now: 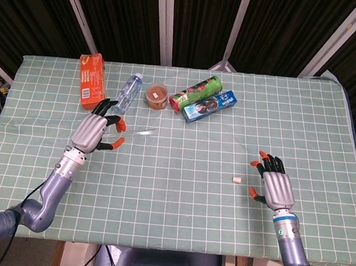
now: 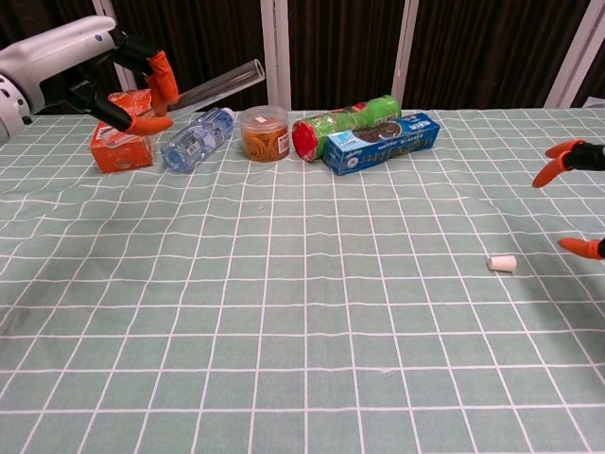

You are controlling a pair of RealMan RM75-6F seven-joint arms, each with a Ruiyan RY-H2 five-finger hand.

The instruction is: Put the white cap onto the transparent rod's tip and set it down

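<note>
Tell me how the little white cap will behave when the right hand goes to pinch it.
The white cap is tiny beside the right hand, so it is probably very light and easily knocked away. It lies on its side on the tablecloth and looks roundish, so a nudge may roll it.

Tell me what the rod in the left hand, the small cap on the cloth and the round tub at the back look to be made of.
Transparent rod: clear, glossy plastic or glass; the dark backdrop shows through it, with bright edge glints.
White cap: matte, opaque white, probably plastic or rubber; too small to tell.
Round tub: clear plastic, most likely; its brown contents show through the wall.
</note>
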